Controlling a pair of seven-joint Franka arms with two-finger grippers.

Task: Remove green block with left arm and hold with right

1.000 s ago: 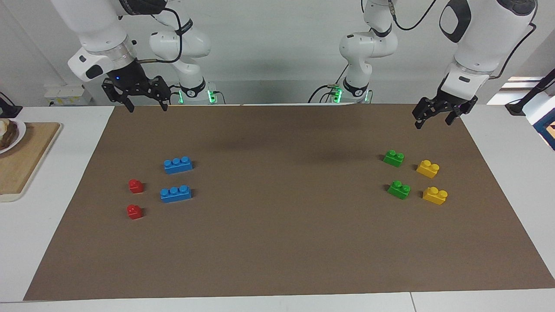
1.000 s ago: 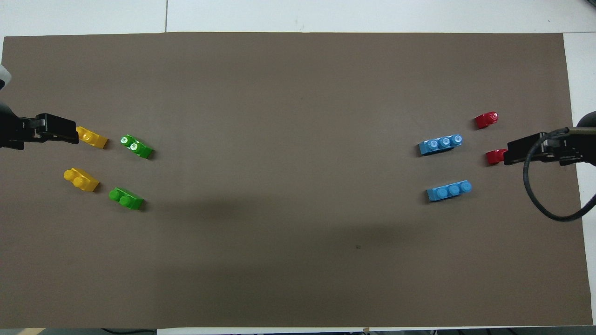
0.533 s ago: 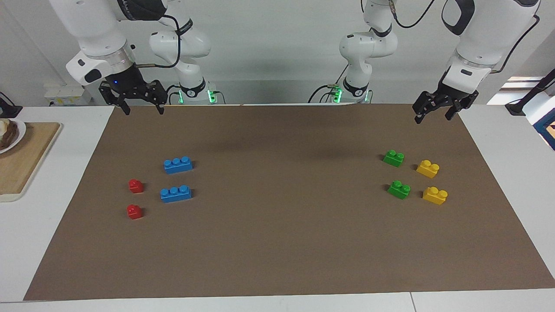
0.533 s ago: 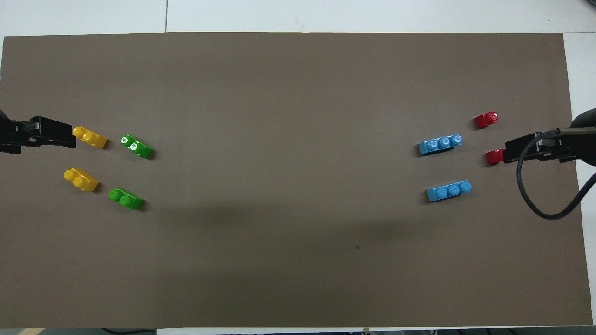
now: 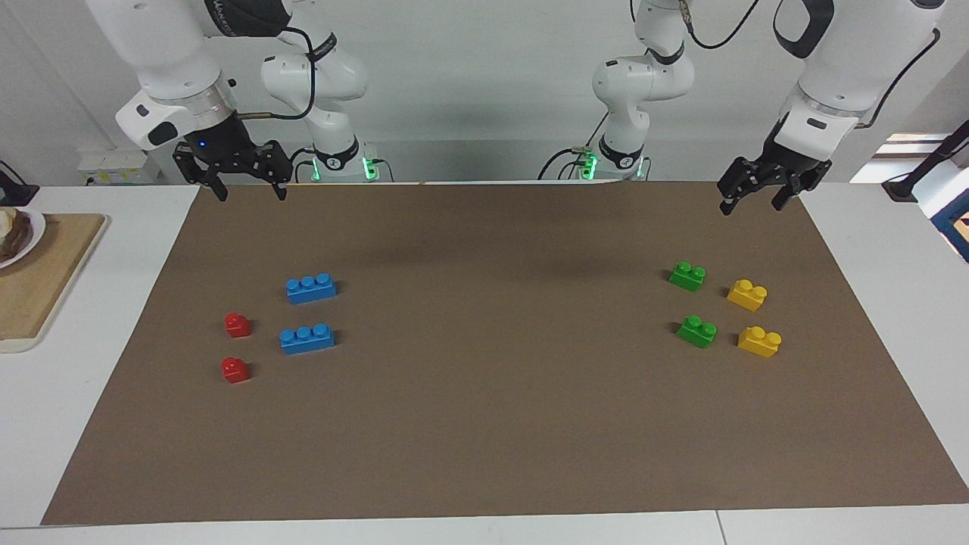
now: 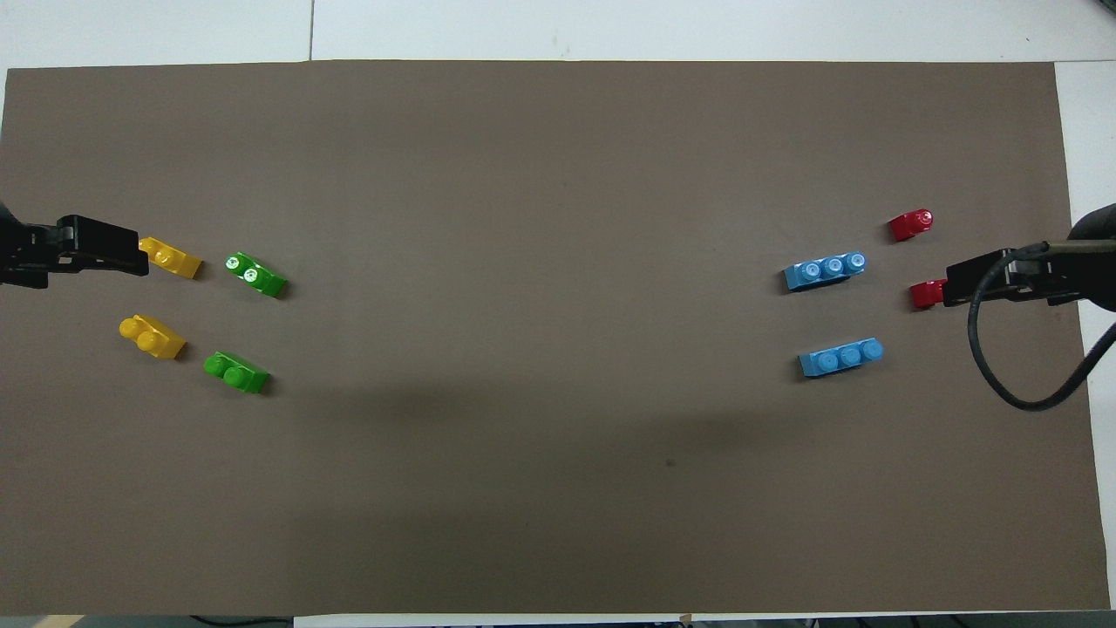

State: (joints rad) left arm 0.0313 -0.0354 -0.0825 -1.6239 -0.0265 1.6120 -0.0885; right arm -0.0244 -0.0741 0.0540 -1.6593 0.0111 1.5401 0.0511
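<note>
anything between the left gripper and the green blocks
Yes, the yellow bricks. The open left gripper hangs over the brown mat, and the two yellow bricks lie between it and the two small green plastic bricks.

Left gripper (image 5: 749, 204) raised, right gripper (image 5: 244, 193) raised, jaws apart

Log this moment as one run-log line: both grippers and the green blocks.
left gripper: open, raised, empty | right gripper: open, raised, empty | green blocks: two, on brown mat, untouched
</note>
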